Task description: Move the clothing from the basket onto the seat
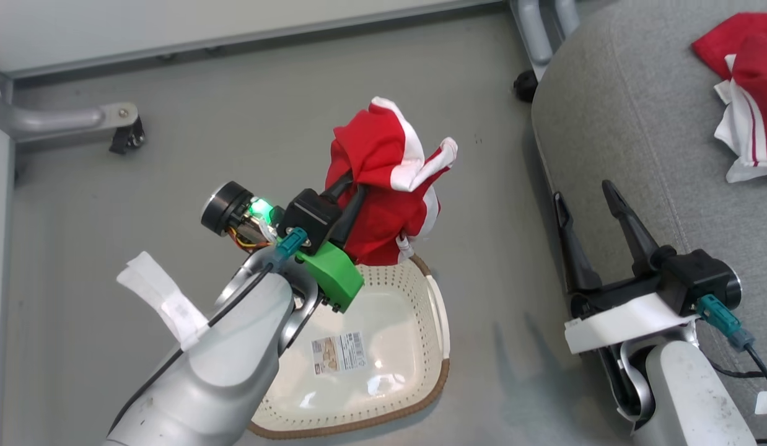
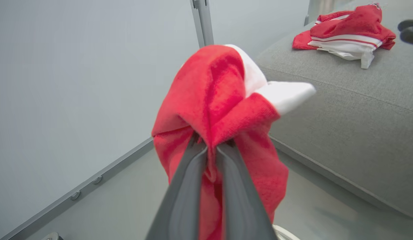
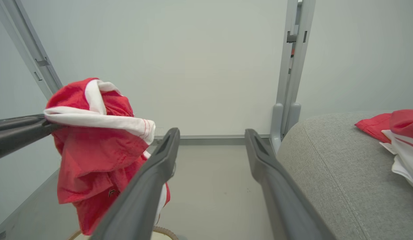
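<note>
A grey metal post [image 3: 291,66] is standing beyond the right fingers [image 3: 153,180], and a black caster [image 1: 127,139] is sitting well left of the left fingers [image 1: 351,214].

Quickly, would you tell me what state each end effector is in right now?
Left end effector: closed, holding the red garment.
Right end effector: open, holding nothing.
</note>
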`<state>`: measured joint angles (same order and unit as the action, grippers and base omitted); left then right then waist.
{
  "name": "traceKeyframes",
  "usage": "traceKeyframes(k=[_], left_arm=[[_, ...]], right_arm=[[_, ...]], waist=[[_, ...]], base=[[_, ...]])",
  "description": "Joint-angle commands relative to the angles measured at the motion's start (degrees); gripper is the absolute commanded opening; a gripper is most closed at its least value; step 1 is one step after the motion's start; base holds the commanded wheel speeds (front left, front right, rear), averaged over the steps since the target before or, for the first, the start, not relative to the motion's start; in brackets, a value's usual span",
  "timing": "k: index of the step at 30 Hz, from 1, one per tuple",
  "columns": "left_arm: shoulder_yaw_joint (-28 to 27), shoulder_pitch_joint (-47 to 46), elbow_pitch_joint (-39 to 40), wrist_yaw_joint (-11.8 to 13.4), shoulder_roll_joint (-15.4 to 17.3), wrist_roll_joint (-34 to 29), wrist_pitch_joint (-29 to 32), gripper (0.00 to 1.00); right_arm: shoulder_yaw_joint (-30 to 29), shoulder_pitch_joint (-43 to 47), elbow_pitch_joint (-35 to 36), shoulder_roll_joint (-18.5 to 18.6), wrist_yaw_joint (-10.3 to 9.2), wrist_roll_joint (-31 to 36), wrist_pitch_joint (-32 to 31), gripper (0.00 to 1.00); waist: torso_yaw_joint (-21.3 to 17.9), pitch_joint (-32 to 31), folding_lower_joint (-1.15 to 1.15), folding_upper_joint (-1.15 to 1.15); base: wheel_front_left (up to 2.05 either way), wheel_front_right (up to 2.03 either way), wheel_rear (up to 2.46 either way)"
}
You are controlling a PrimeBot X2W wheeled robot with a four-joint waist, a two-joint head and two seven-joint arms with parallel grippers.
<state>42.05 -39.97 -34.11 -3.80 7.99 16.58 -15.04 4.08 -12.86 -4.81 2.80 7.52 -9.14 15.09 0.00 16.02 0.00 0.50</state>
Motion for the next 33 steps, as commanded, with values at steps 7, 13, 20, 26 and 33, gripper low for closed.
traceKeyframes(k=[7, 13, 20, 26, 33], left_arm=[[-3.8, 1.8, 6.3, -0.7, 0.7, -0.7, -0.2, 0.0], [-4.5, 1.9, 10.1, -1.5, 0.8, -0.8, -0.2, 0.0], [-4.0, 1.5, 13.7, -1.7, 0.6, -1.1, -0.2, 0.0], [-3.6, 1.2, 15.6, -1.5, 0.8, -0.9, 0.4, 0.0], [-3.0, 1.0, 16.8, -1.3, 1.1, -0.7, 0.6, 0.0]], right_arm=[[1.4, 2.6, -0.4, 0.2, -0.06, -1.2, 0.1, 1.0], [3.1, 3.4, -0.4, 0.2, -0.06, -2.3, 0.1, 1.0], [4.1, 4.4, -0.4, 0.2, -0.06, -3.4, 0.1, 1.0], [5.7, 4.3, 0.8, 0.2, -0.06, -4.7, 0.1, 1.0], [9.8, 2.1, 3.4, 0.2, -0.06, -7.6, 0.1, 1.0]], waist=[[0.1, -4.9, 0.0, -0.5], [-0.1, -6.4, 0.0, -0.5], [0.1, -7.5, 0.0, -0.5], [0.2, -7.5, 0.0, -0.5], [0.6, -6.8, 0.0, -0.5]], base=[[0.0, 0.0, 0.0], [0.0, 0.0, 0.0], [0.0, 0.0, 0.0], [0.0, 0.0, 0.0], [0.0, 0.0, 0.0]])
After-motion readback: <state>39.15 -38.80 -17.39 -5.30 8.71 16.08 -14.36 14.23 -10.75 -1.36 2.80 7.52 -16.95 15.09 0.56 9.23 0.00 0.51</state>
